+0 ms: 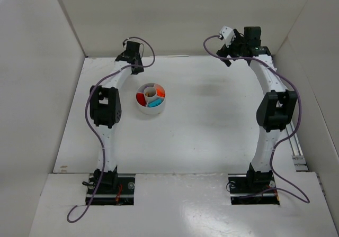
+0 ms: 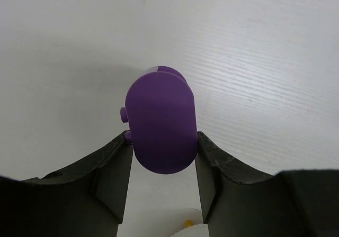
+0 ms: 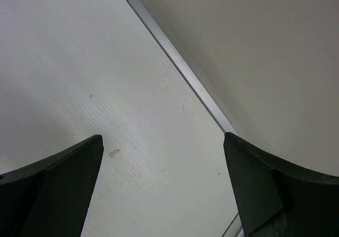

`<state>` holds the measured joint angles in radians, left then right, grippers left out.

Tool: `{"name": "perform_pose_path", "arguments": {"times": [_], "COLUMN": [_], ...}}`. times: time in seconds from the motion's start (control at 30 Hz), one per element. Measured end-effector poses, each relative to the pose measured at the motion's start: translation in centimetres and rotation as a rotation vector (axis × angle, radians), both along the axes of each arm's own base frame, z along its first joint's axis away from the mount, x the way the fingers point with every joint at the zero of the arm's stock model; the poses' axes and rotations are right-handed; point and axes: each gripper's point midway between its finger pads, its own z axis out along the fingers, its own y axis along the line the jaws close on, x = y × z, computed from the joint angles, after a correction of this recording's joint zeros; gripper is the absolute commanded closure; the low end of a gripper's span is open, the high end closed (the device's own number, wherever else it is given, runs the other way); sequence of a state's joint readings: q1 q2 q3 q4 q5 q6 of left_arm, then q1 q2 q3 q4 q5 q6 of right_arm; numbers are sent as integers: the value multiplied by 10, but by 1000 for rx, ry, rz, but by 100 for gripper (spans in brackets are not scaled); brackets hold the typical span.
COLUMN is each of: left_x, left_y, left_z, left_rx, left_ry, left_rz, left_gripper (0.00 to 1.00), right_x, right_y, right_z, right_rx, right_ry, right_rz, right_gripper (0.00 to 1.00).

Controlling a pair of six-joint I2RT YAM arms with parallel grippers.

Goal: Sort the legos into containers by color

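Observation:
The round white divided dish [image 1: 144,109] sits left of the table's middle. It holds red [image 1: 142,97], teal [image 1: 154,103] and orange [image 1: 159,93] legos in separate wedges, and a tan piece [image 1: 150,92] at its centre. My left gripper [image 1: 135,67] is just beyond the dish, toward the far left. In the left wrist view it [image 2: 163,136] is shut on a purple lego [image 2: 161,115], held above the table, with the dish rim [image 2: 204,230] at the bottom edge. My right gripper [image 1: 226,57] is at the far right, open and empty [image 3: 163,142].
White walls enclose the table on the left, back and right. A metal strip [image 3: 185,70] runs along the foot of the wall near my right gripper. Both arm bases are at the near edge.

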<state>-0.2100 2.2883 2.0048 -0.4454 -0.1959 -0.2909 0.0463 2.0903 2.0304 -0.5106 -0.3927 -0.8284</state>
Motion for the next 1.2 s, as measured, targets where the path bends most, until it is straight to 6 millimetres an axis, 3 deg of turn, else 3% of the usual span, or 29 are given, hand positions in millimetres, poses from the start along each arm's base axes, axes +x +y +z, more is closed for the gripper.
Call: {"name": "perform_pose_path", "arguments": {"times": [0.13, 0.27, 0.43, 0.6, 0.77, 0.87, 0.93, 1.0, 1.2], "left_x": [5, 6, -6, -56, -98, -105, -105, -104, -109], "left_y": [33, 49, 40, 23, 12, 3, -6, -14, -32], "left_z": [33, 42, 32, 37, 92, 127, 138, 136, 101], "left_rx": [-9, -14, -50, -134, -204, -227, -236, -246, -273], "left_ry": [-79, -117, -83, -40, -143, -235, -269, -273, -174], "left_rz": [78, 113, 72, -14, -81, -113, -132, -148, -176], "left_gripper": [100, 100, 100, 100, 100, 100, 100, 100, 100], "right_x": [0, -1, 0, -8, -41, -52, -57, -60, -63], "right_y": [0, 2, 13, 41, 64, 71, 73, 77, 81], "right_z": [0, 1, 22, 19, -3, -5, -4, -3, 8], "right_rx": [5, 8, 6, -3, 0, 5, 12, 20, 44], "right_ry": [3, 6, -31, -29, 32, 33, 19, 3, -26], "right_rz": [-4, -2, 19, 78, 143, 169, 184, 199, 213], "right_gripper": [0, 0, 0, 0, 0, 0, 0, 0, 0]}}
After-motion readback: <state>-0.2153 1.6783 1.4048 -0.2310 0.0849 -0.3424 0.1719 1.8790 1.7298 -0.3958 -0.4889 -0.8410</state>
